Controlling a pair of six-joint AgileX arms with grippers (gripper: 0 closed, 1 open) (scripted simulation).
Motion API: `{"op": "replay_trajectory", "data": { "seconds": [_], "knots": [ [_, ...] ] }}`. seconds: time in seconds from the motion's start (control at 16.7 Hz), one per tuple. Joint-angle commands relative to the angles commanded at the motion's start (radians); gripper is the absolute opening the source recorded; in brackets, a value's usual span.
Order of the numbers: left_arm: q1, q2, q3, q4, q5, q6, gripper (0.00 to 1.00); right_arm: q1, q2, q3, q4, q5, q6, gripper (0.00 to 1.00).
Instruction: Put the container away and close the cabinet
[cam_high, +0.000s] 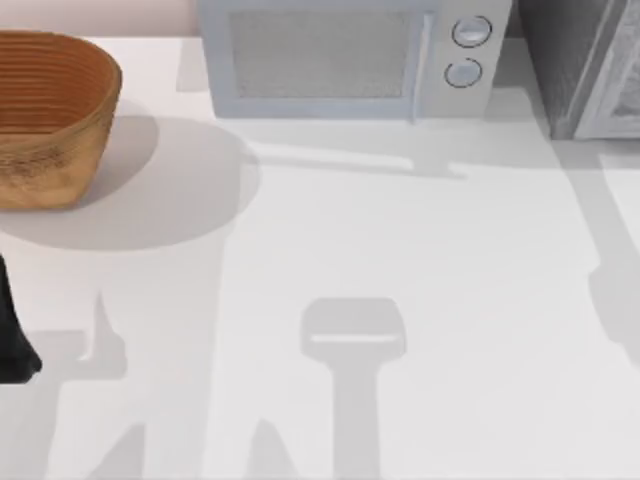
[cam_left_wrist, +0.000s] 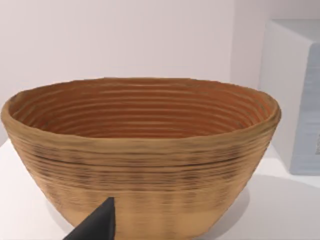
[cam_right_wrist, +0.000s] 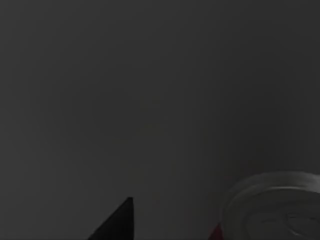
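The grey cabinet (cam_high: 585, 65) stands at the table's back right corner, cut off by the top view's edge. The right wrist view is dark: a round silver-topped container (cam_right_wrist: 275, 210) with a red side shows in one corner, close to one black fingertip (cam_right_wrist: 117, 222) of my right gripper. My left arm (cam_high: 12, 340) sits at the table's left edge, in front of a woven basket. One of its fingertips (cam_left_wrist: 100, 225) shows in the left wrist view, short of the basket's wall.
The brown woven basket (cam_high: 45, 115) (cam_left_wrist: 142, 160) stands at the back left with nothing in it. A white microwave (cam_high: 345, 55) with two round knobs sits at the back middle. The white tabletop (cam_high: 400, 230) stretches in front of them.
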Motion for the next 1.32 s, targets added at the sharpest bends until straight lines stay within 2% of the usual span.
{"op": "replay_trajectory", "data": {
  "seconds": [0.48, 0.72, 1.02, 1.32],
  "knots": [
    [0.0, 0.0, 0.0, 0.0, 0.0, 0.0, 1.0, 0.002, -0.009, -0.01, 0.005, -0.002, -0.001, 1.0],
    [0.0, 0.0, 0.0, 0.0, 0.0, 0.0, 1.0, -0.005, -0.144, -0.153, 0.07, -0.025, -0.017, 1.0],
    [0.0, 0.0, 0.0, 0.0, 0.0, 0.0, 1.0, -0.022, -0.516, -0.568, 0.218, -0.073, -0.045, 1.0],
    [0.0, 0.0, 0.0, 0.0, 0.0, 0.0, 1.0, -0.044, -0.997, -1.223, 0.386, -0.116, -0.064, 1.0]
  ]
}}
